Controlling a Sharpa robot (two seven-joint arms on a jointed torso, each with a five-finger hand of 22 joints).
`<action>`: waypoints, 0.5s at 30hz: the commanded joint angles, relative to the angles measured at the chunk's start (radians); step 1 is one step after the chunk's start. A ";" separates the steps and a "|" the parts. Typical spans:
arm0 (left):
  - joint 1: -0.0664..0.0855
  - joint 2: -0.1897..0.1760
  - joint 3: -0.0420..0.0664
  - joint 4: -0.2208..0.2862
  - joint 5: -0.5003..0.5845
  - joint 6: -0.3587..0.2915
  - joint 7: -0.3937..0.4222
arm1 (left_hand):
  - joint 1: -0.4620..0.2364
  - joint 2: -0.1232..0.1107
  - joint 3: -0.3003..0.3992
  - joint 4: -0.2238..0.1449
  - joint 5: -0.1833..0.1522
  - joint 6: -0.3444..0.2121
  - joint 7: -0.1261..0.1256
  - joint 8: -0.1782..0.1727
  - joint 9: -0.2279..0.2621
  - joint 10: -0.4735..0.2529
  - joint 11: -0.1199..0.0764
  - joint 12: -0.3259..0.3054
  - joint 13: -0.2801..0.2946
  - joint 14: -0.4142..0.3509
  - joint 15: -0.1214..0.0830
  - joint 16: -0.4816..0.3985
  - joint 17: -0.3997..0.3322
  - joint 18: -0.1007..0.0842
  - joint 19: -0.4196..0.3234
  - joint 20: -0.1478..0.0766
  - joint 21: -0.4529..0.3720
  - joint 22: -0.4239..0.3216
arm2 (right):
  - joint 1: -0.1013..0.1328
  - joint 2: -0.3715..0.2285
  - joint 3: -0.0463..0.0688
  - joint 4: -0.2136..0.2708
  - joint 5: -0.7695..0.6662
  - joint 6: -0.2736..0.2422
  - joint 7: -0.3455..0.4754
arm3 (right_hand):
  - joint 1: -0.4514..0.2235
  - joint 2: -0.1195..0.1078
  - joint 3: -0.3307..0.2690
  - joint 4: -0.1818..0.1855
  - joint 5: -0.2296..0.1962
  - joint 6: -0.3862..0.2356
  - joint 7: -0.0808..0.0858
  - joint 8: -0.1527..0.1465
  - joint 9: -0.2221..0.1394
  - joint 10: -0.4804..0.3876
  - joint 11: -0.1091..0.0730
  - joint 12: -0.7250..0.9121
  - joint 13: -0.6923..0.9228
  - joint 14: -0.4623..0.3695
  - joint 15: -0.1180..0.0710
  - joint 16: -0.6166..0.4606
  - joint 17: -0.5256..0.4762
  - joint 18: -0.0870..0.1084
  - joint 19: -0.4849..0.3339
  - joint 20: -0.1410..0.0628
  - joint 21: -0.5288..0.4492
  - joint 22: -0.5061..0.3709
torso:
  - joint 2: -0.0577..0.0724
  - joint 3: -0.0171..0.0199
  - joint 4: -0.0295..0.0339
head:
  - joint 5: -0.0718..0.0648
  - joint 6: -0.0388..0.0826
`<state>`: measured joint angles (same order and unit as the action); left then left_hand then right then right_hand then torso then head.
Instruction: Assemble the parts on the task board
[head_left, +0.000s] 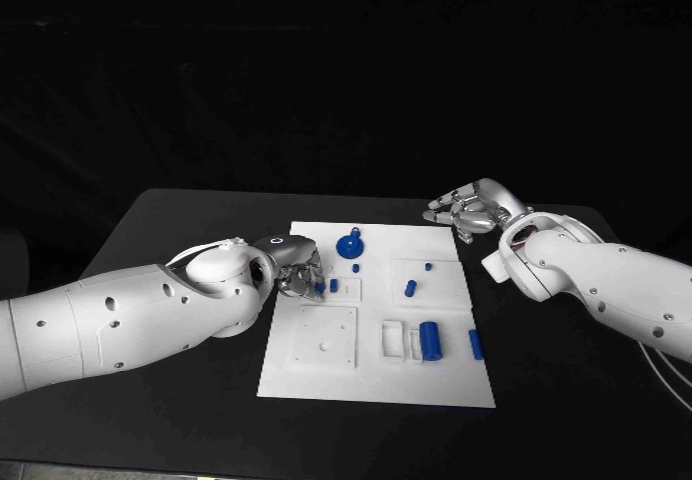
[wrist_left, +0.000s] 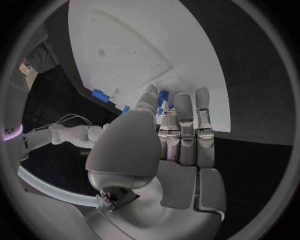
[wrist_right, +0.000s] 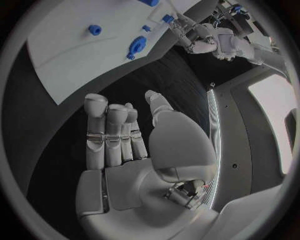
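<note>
The white task board (head_left: 378, 380) lies mid-table. On it are a round blue knob piece (head_left: 351, 244), small blue pegs (head_left: 410, 289) and two blue cylinders (head_left: 431, 341) near its right side. My left hand (head_left: 296, 265) hovers at the board's left edge, fingertips down beside two small blue pieces (head_left: 333, 285). In the left wrist view a blue piece (wrist_left: 164, 98) shows between the thumb and the fingers (wrist_left: 185, 125); whether it is pinched is unclear. My right hand (head_left: 469, 210) hangs off the board's far right corner, and its palm (wrist_right: 134, 160) holds nothing, fingers nearly closed.
A square recessed plate (head_left: 329, 338) and a small rectangular slot (head_left: 392, 339) sit in the board's near half. Black table (head_left: 173, 230) surrounds the board. The right wrist view shows the board (wrist_right: 69, 55) with the knob piece (wrist_right: 137, 46) beyond the fingers.
</note>
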<state>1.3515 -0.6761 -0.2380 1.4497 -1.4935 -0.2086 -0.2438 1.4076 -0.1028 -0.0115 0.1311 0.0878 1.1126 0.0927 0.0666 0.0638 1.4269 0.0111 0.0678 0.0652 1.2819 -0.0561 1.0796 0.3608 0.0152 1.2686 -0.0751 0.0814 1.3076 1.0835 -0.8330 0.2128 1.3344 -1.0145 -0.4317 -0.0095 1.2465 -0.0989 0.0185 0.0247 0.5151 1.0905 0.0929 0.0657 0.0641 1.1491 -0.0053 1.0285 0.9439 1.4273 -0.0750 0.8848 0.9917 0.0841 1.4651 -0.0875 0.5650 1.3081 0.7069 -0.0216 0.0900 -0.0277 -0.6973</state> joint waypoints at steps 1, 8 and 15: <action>-0.004 0.002 -0.004 -0.001 0.002 0.053 -0.012 | -0.002 -0.009 0.002 -0.005 -0.005 -0.007 -0.001 -0.005 -0.001 -0.003 0.003 0.003 0.001 -0.005 0.003 0.007 0.001 0.006 0.002 0.002 -0.005 0.018 | -0.001 0.001 0.000 0.000 -0.001 0.009 0.011 | -0.007 -0.001 0.005 0.000 0.003 -0.004 0.001 -0.004 -0.001 0.005 -0.001 0.007 0.001 0.007 0.001 0.001 0.001 0.020 0.051 -0.004 0.003 0.056 | 0.000 0.0002 -0.0001 | -0.001 -0.001; -0.004 0.000 -0.004 -0.002 0.002 0.076 -0.019 | 0.008 0.008 0.015 -0.010 0.001 0.000 -0.002 -0.004 -0.001 -0.003 0.000 0.002 0.001 -0.006 0.001 0.009 0.001 0.006 0.003 0.001 -0.004 0.018 | -0.003 0.001 0.000 0.001 -0.001 0.009 0.012 | -0.007 -0.001 0.007 -0.001 0.005 -0.004 0.001 -0.004 -0.002 0.006 -0.001 0.008 0.002 0.008 0.001 0.001 0.001 0.020 0.051 -0.004 0.004 0.056 | 0.000 0.0002 0.0006 | -0.003 -0.004; -0.004 -0.001 -0.004 0.004 -0.001 0.100 -0.015 | 0.058 0.010 0.028 -0.054 0.001 0.021 -0.006 -0.005 -0.001 0.002 -0.005 0.000 0.000 -0.006 -0.004 0.012 0.001 0.002 0.002 -0.004 -0.001 0.021 | -0.004 0.000 0.000 0.002 -0.001 0.008 0.012 | -0.007 -0.001 0.007 -0.001 0.005 -0.004 0.001 -0.004 -0.002 0.006 -0.001 0.008 0.002 0.008 0.001 0.001 0.001 0.020 0.051 -0.004 0.004 0.056 | -0.001 0.0000 0.0005 | -0.004 -0.007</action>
<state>1.3553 -0.6772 -0.2346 1.4525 -1.4932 -0.1788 -0.2474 1.4539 -0.0907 0.0163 0.0811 0.0878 1.1294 0.0876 0.0646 0.0607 1.4255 0.0125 0.0678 0.0651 1.2821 -0.0563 1.0883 0.3606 0.0152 1.2686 -0.0751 0.0814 1.3074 1.0802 -0.8334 0.2128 1.3348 -1.0141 -0.4316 -0.0086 1.2465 -0.0989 0.0185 0.0248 0.5151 1.0907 0.0927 0.0657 0.0641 1.1491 -0.0053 1.0327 0.9454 1.4273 -0.0750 0.8847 0.9915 0.0841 1.4651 -0.0875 0.5650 1.3079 0.7065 -0.0213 0.0905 -0.0306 -0.7029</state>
